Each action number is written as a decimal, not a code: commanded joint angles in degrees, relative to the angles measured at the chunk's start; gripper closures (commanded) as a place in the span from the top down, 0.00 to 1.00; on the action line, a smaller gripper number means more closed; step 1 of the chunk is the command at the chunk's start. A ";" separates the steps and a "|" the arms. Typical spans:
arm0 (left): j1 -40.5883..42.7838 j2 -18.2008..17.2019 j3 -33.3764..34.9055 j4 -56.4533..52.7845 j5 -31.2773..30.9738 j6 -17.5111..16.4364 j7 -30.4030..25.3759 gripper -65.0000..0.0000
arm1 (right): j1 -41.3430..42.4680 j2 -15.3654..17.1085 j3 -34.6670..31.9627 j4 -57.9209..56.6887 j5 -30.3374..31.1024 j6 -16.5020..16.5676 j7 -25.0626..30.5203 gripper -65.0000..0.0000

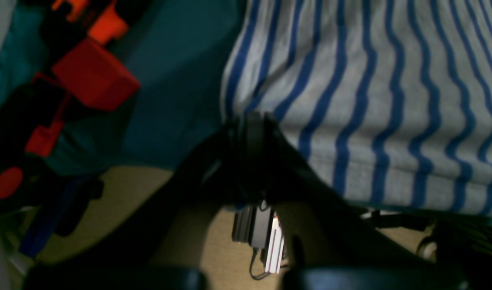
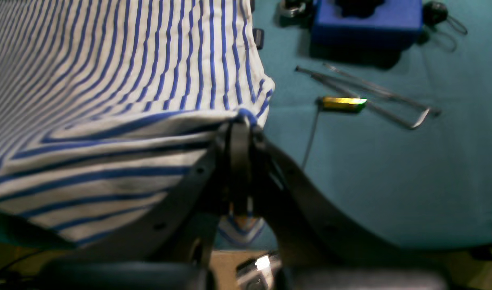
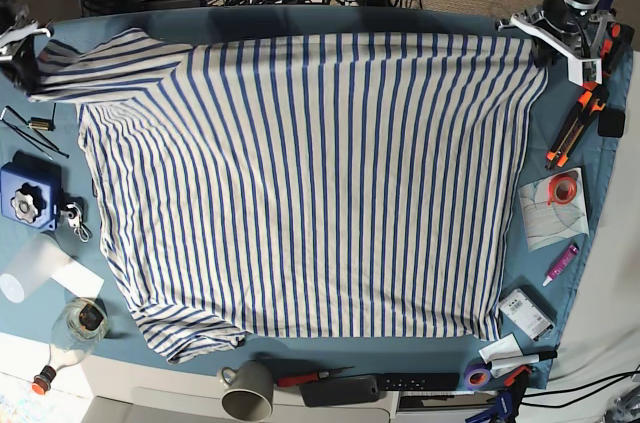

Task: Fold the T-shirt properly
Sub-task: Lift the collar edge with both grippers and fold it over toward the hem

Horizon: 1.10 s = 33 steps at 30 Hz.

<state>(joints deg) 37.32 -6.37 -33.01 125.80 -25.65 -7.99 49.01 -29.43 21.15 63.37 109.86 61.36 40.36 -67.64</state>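
Observation:
The T-shirt (image 3: 310, 183), white with thin blue stripes, lies spread flat over most of the teal table cloth (image 3: 560, 273). My left gripper (image 3: 528, 35) is at the far right corner of the table. In the left wrist view its fingertips (image 1: 252, 121) are pressed together on the T-shirt (image 1: 370, 100) at a corner of its edge. My right gripper (image 3: 30, 55) is at the far left, by the sleeve. In the right wrist view it (image 2: 240, 125) is shut on a folded edge of the T-shirt (image 2: 129, 100), which is lifted and bunched there.
Orange-handled tools (image 3: 578, 118), a tape roll (image 3: 565, 186) and a pen (image 3: 560, 263) lie along the right edge. A blue box (image 3: 27, 195), a clear cup (image 3: 30, 273) and a bottle (image 3: 75, 328) sit on the left. A grey mug (image 3: 250, 390) stands at the front. Metal rods (image 2: 370, 96) lie near the right gripper.

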 commanded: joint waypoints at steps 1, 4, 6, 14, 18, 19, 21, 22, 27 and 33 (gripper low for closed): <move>-0.46 -0.50 -0.39 1.11 0.48 0.39 -1.51 0.00 | 0.28 1.64 0.68 0.76 -0.02 -0.36 1.55 0.00; -2.25 -0.48 -0.37 1.05 0.48 0.39 -1.70 0.00 | 0.92 1.68 0.07 0.74 -1.03 -0.57 1.60 0.00; -3.08 -0.48 -0.37 0.92 0.48 0.37 -2.99 0.00 | 0.90 1.68 -1.18 0.74 -1.05 -0.59 1.53 0.00; -4.79 -0.52 -0.37 0.57 0.55 0.37 -4.59 0.00 | 3.91 1.64 -12.26 0.70 -9.42 -2.99 2.38 0.00; -4.96 -1.55 -0.09 0.55 0.55 0.37 -5.55 0.00 | 6.80 1.55 -14.99 0.70 -14.93 -5.11 4.28 0.00; -4.96 -1.99 -0.02 0.55 0.57 0.37 -5.55 0.00 | 7.41 1.55 -15.08 0.70 -15.87 -5.42 4.28 0.00; -4.96 -2.93 0.00 0.52 1.60 0.39 -5.57 0.00 | 8.02 1.57 -15.04 0.70 -16.98 -5.81 4.70 0.00; -4.98 -3.28 0.00 0.52 2.36 0.42 -5.62 0.00 | 8.20 1.57 -15.06 0.70 -17.40 -5.95 5.09 0.00; -5.81 -3.85 0.00 0.33 2.91 0.42 -7.02 0.00 | 8.35 1.57 -15.06 0.66 -17.92 -6.47 5.64 0.00; -7.96 -4.00 1.90 -1.66 2.60 -1.16 -7.06 0.00 | 8.66 1.60 -15.06 0.66 -20.90 -7.89 6.80 0.00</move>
<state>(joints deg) 29.52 -9.74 -30.87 123.33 -23.38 -9.19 43.44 -21.08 21.54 47.83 109.84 40.47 32.95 -62.72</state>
